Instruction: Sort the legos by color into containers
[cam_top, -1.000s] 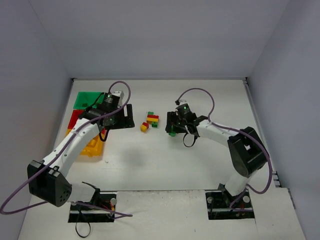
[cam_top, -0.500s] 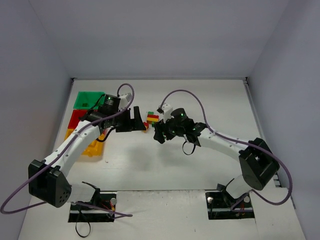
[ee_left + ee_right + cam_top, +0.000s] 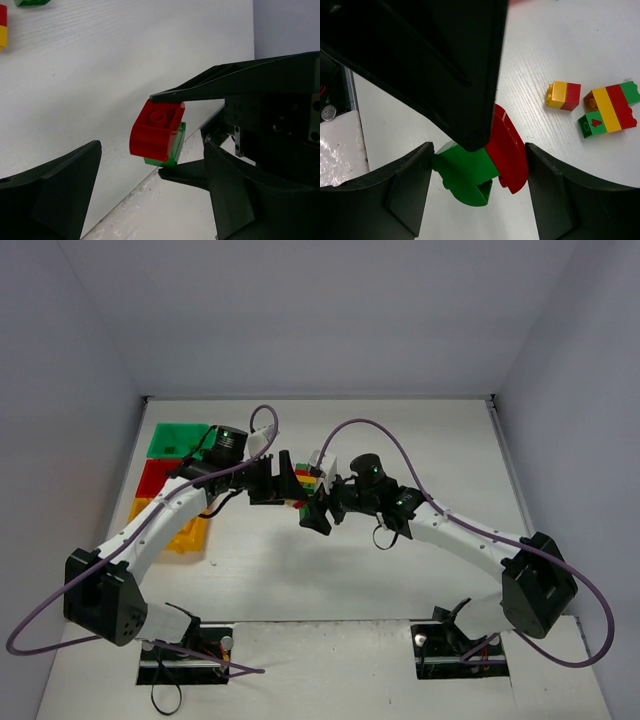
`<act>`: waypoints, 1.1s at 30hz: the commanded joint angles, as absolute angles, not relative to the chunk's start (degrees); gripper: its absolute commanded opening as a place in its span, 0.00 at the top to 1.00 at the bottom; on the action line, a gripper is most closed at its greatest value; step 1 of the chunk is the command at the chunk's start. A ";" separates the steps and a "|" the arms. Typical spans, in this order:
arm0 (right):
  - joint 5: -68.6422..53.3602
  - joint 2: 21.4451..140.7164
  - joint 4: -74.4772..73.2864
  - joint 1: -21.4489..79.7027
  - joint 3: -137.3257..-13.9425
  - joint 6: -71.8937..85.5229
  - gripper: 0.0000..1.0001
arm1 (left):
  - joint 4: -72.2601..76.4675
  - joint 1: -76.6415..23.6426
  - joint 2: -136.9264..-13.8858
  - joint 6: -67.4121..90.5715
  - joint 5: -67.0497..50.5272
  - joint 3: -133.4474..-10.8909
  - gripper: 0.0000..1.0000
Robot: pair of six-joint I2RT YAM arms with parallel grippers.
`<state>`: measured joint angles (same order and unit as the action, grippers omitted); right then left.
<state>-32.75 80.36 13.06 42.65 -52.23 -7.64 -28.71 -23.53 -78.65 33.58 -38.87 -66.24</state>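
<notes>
**Two-armed separation of a stacked pair, above mid-desk.** The right tool (image 3: 316, 511) pinches a two-brick stack, a red brick (image 3: 156, 127) pressed onto a green brick (image 3: 464, 172), and holds it clear of the desk (image 3: 430, 450). The green half lies toward one right finger and the red half toward the other. The left tool (image 3: 287, 480) faces it with jaws spread wide, one on either side of the stack, gripping nothing. In the right wrist view one left finger crosses in front of the red brick. Whether it touches the brick cannot be told from that angle, though the left wrist view suggests a gap on both sides.

**Step in hand, as judged.** The left tool is to take the red brick so the two colours can be pulled apart. The left jaws should close on the red brick alone, on faces free of the right fingers. They should be centred before closing, so the stack is not knocked askew. The pull should then run straight along the studs.

**Other legos.** Mixed stacks (image 3: 610, 107) lie on the desk just beyond the tools. The green container (image 3: 175, 438), red container (image 3: 152, 475) and yellow-orange container (image 3: 178, 533) stand together at the left, well apart from the held stack.
</notes>
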 commanded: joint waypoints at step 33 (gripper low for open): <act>-23.83 76.29 15.91 43.42 -55.46 -2.04 0.00 | -15.13 -26.89 -79.90 41.74 -39.20 -66.10 0.94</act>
